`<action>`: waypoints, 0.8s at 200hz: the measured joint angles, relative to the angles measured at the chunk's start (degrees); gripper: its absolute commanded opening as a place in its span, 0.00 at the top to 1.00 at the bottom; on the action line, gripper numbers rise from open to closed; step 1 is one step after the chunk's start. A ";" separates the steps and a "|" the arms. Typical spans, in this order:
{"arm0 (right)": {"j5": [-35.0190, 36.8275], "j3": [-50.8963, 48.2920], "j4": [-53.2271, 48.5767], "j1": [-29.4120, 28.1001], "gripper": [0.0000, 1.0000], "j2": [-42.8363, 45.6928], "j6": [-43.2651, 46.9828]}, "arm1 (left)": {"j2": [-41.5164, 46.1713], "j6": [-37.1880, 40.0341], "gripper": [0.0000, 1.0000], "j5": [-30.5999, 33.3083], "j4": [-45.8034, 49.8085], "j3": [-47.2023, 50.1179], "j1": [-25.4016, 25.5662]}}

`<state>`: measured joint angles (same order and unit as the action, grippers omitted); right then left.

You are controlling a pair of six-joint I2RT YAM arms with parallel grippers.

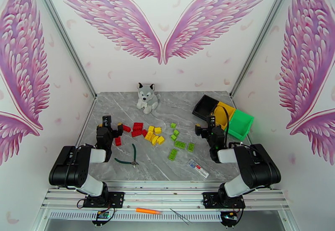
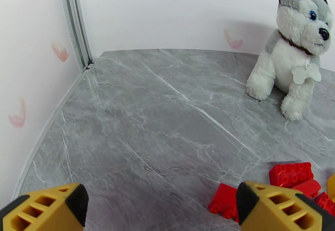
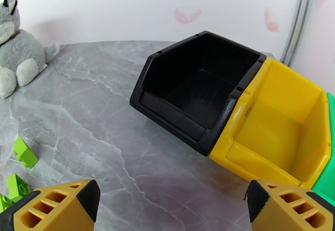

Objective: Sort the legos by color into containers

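Legos lie in three colour groups across the table's middle: red bricks (image 1: 135,129), yellow bricks (image 1: 153,134) and light green bricks (image 1: 180,143). At the back right stand the containers side by side: black bin (image 1: 204,106), yellow bin (image 1: 224,114), green bin (image 1: 240,124). My left gripper (image 1: 109,126) is open just left of the red bricks (image 2: 291,174), nothing between its fingers (image 2: 46,209). My right gripper (image 1: 205,125) is open in front of the black bin (image 3: 201,87) and yellow bin (image 3: 276,129), both empty inside as far as shown. The green bricks (image 3: 23,152) lie to its left.
A grey-and-white plush husky (image 1: 147,97) sits at the back centre. Green-handled pliers (image 1: 127,157) lie near the left arm. A small clear packet (image 1: 198,168) lies near the front edge. White walls with metal posts close in the table on both sides.
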<state>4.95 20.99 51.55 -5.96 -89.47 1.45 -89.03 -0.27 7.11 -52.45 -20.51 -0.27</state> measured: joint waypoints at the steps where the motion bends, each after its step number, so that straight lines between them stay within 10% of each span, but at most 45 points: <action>1: 0.00 0.00 0.00 0.00 0.01 0.00 0.00 | 0.02 0.00 0.01 -0.02 0.02 0.00 0.00; 104: 0.66 0.00 -0.07 -0.02 0.01 0.46 0.00 | 0.72 0.24 0.01 0.20 0.52 0.00 0.39; 160: 14.71 3.91 -14.29 -8.87 0.01 14.10 -0.48 | 19.34 0.50 0.01 8.90 8.07 0.55 5.99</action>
<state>19.66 24.91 37.26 -14.83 -75.37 0.97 -69.69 0.23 16.01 -44.38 -19.97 5.72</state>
